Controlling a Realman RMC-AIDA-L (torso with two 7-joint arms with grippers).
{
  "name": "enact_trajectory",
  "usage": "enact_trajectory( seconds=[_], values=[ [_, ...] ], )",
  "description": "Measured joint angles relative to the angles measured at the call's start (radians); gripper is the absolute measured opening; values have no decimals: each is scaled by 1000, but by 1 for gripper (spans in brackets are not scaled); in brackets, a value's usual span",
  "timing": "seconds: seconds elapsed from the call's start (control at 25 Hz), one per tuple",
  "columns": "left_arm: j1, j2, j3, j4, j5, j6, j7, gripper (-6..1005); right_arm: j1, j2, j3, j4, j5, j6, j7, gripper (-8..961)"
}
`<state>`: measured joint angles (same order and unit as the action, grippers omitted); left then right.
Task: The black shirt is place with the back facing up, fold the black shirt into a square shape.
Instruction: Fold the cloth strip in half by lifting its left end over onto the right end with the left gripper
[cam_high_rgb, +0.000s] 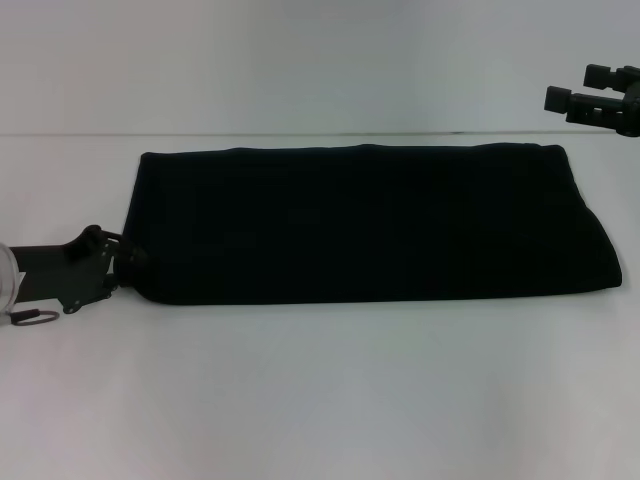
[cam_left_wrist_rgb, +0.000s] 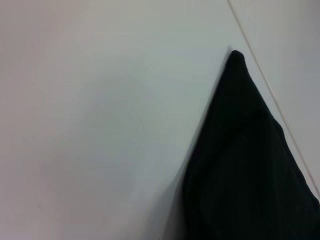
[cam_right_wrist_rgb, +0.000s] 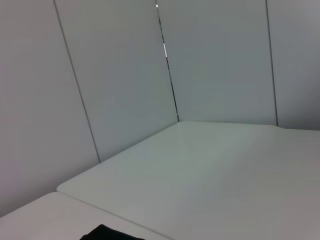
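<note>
The black shirt (cam_high_rgb: 370, 222) lay folded into a long plain band across the far half of the white desk (cam_high_rgb: 320, 400). The left gripper (cam_high_rgb: 118, 266) touched its near left corner; whether it pinched cloth could not be told. The right gripper (cam_high_rgb: 592, 98) hung spread above the far right corner. The right wrist view alone showed grey wall panels (cam_right_wrist_rgb: 125, 85).

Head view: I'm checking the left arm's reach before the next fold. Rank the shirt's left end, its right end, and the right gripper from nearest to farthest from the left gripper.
1. The black shirt's left end: right beside the left gripper, at the near left corner.
2. The shirt's right end: across the table, at the far end of the folded strip.
3. The right gripper: raised at the far right, beyond the shirt.
</note>
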<state>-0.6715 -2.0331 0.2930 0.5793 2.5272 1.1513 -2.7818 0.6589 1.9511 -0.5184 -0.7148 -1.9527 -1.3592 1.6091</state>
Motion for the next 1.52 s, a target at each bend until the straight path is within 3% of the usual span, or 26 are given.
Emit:
enact_trajectory(
  seconds=[0.08,0.16,0.4,0.76,1.08,1.52],
  values=[
    [1,0,0,-4,2,-5,2,579,1,0,0,0,0,0,0,915],
    [1,0,0,-7,7,-11,4,328,2,0,0,0,0,0,0,914],
    [1,1,8,-11,13,-28,6,99,2,0,0,0,0,0,-2,914],
    [14,1,1,-6,-1,-15,68,33,0,9,0,3,2,16,-2,911],
    [77,1,-6,12,-115,19,247,18,2,41,0,9,17,25,-2,903],
    [156,10,-43,108,-116,61,332,18,16,77,-8,24,26,69,6,892]
  ],
)
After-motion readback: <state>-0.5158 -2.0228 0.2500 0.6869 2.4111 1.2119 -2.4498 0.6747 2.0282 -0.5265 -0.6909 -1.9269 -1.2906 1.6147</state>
